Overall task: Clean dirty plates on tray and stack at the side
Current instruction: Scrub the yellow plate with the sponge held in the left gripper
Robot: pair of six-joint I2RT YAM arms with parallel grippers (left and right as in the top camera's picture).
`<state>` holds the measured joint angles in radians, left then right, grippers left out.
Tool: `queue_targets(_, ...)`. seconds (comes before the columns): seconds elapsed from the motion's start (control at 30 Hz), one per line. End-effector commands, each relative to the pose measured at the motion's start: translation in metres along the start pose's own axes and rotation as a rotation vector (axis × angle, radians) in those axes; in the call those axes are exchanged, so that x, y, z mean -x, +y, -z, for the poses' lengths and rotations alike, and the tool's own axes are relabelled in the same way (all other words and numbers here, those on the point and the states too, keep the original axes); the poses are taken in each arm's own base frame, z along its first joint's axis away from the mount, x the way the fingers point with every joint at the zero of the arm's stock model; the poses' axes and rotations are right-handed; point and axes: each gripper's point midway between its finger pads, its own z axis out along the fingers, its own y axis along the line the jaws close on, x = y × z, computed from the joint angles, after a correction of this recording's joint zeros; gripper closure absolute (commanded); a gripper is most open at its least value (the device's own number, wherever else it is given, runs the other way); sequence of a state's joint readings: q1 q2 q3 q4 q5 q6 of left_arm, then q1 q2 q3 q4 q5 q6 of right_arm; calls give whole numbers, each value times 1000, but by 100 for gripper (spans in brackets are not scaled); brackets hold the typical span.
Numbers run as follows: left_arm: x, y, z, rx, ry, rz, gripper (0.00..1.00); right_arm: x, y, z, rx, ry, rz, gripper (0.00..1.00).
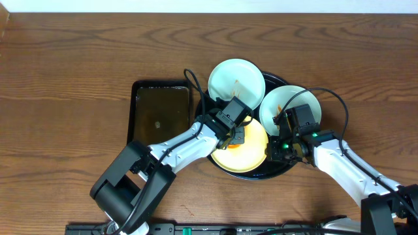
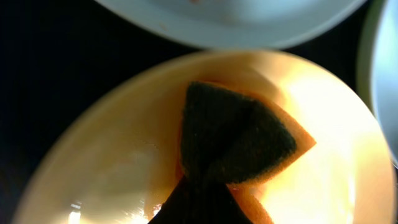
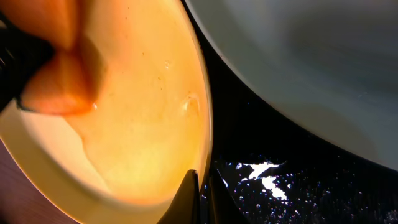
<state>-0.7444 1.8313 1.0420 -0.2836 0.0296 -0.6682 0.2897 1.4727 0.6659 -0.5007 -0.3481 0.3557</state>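
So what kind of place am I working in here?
Probably a tabletop dish-cleaning test setup, not clearly a real kitchen: a wooden table, sauce-smeared plates on a round black tray, and a sponge on the yellow plate.

Overhead camera looks straight down on the whole counter (image 1: 65, 52) from afar; left wrist camera looks down at close range on the yellow plate (image 2: 112, 162) and sponge (image 2: 236, 143); right wrist camera skims the same plate and sponge low from the right rim.
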Motion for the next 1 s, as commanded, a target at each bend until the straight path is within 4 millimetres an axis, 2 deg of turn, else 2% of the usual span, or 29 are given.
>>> queue_targets(0.0, 18, 38, -6, 151, -70, -38, 92, -5, -4, -3, -35, 13, 23, 99)
queue_targets(0.07, 17, 28, 1, 86, -29, -79, 92, -5, -4, -3, -35, 13, 23, 99)
queue_targets(0.13, 13, 20, 16, 44, 1, -93, 93, -6, -4, -3, -35, 13, 23, 99)
queue_targets(0.23, 12, 24, 46, 51, -7, -92, 93, -6, -4, -3, -36, 17, 22, 99)
queue_targets(0.33, 22, 29, 68, 79, -69, -89, 93, -7, -4, -3, -37, 18, 21, 99)
queue_targets(0.43, 20, 24, 65, 54, -58, -84, 93, -7, -4, -3, -37, 18, 21, 99)
queue_targets(0.7, -26, -8, 28, -79, 134, -128, 93, -7, -4, -3, -37, 20, 21, 99)
queue_targets(0.83, -47, -23, 20, -85, 167, -187, 93, -7, -4, -3, -37, 20, 20, 99)
queue_targets(0.97, -69, -39, 21, -101, 189, -253, 92, -7, -4, -3, -37, 20, 21, 98)
